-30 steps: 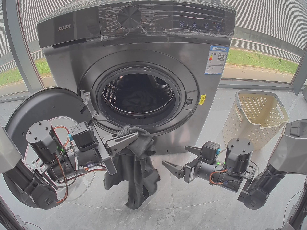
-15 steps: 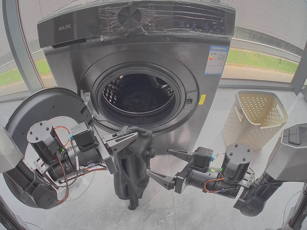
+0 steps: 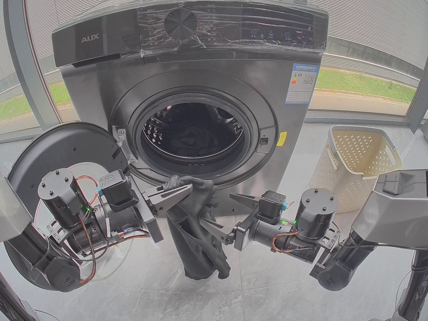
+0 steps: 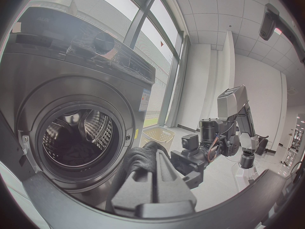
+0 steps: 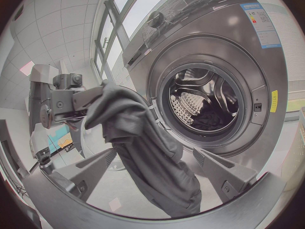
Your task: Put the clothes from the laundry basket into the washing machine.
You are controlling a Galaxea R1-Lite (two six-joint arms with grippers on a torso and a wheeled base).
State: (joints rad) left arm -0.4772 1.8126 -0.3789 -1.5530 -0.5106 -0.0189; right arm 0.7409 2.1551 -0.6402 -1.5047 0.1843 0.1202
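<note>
Right fingers (image 3: 218, 232) now straddling dark garment (image 3: 196, 246), tiled floor (image 3: 276, 299), windows (image 3: 370, 18)

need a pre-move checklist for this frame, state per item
1. Grip: left gripper shut on dark grey garment - ok.
2. Support: right gripper open, straddling the hanging cloth - ok.
3. Door: round grey washer door swung wide open - ok.
4. Opening: steel drum mouth unblocked, dark clothes low inside - ok.
5. Drag: garment hem clear of grey tiled floor - cannot tell.
6. Basket: cream perforated plastic laundry basket emptied - cannot tell, bottom hidden.
</note>
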